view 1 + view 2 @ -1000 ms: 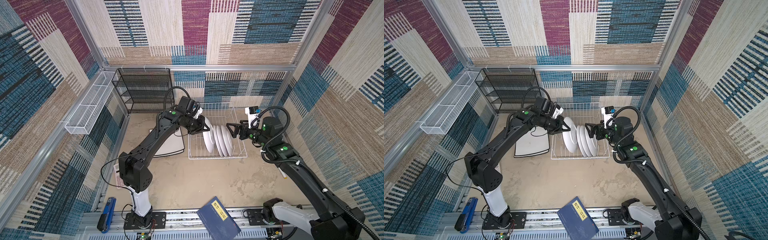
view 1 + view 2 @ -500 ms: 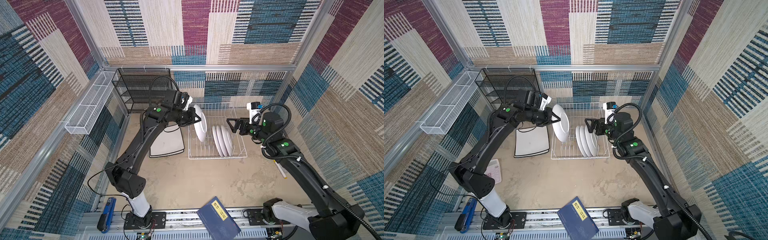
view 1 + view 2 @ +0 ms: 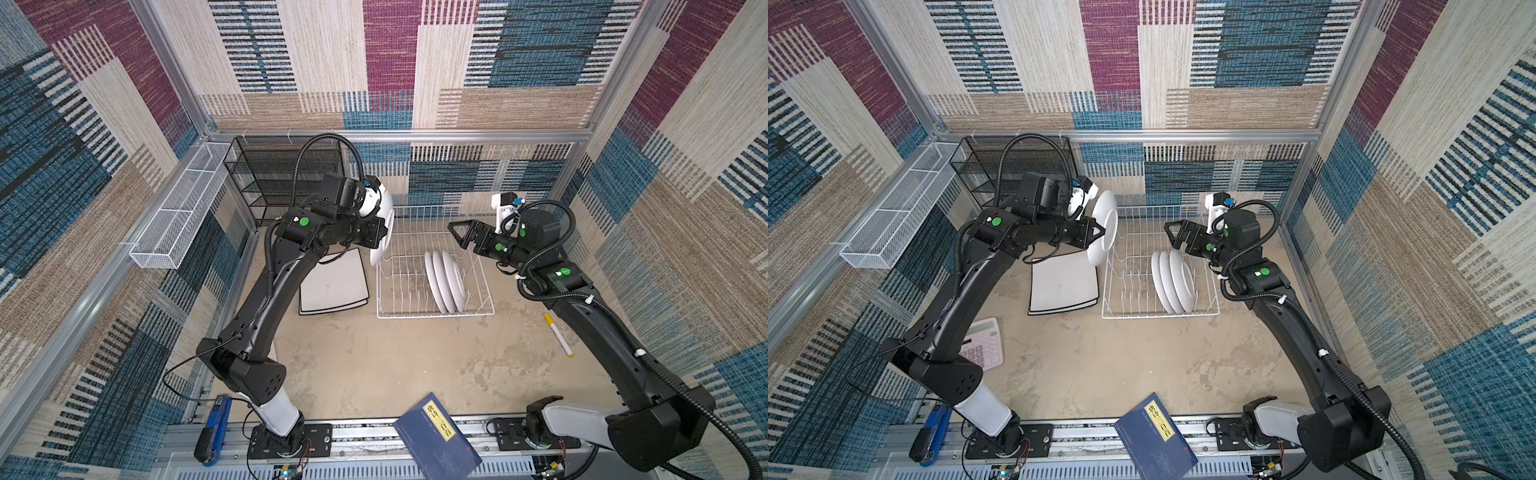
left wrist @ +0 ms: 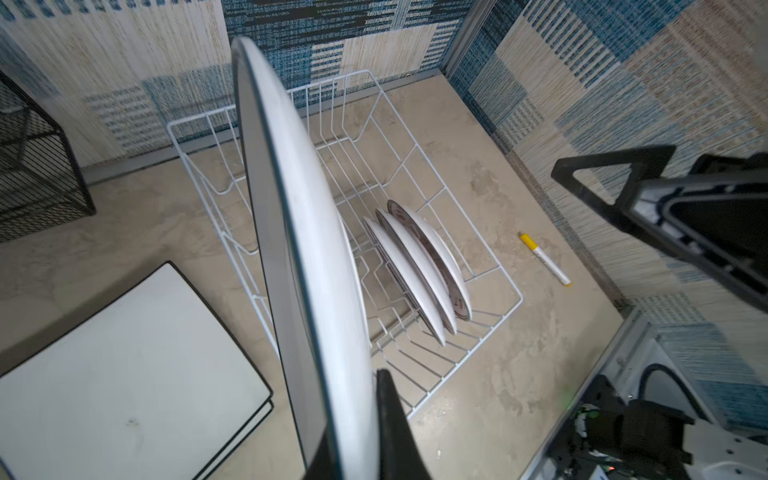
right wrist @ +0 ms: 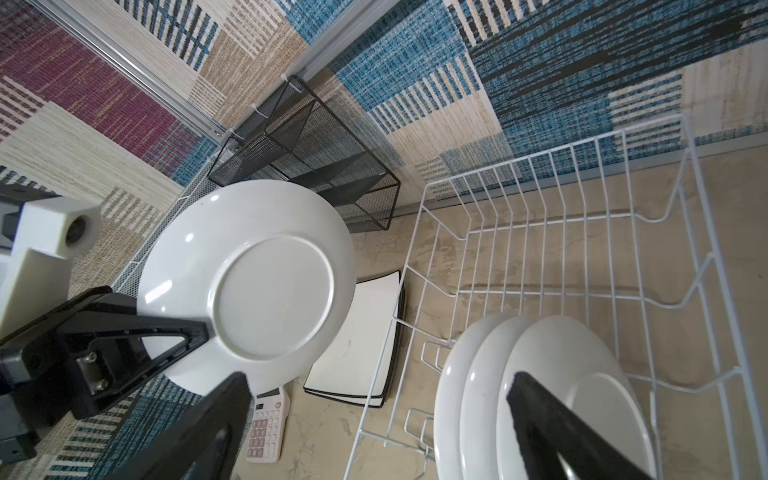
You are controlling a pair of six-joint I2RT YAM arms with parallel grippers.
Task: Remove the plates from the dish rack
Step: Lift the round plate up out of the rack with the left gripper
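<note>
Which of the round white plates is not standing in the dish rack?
The round plate clamped on edge in the left gripper, raised at the left edge of the dish rack. The other three plates stand between the tines, toward its right side.

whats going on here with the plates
The left hand is shut on a round white plate, holding it on edge above the left end of the dish rack. Three round plates stand in the rack, the open right hand hovering beside them. Two square plates lie stacked on the table beside it.
</note>
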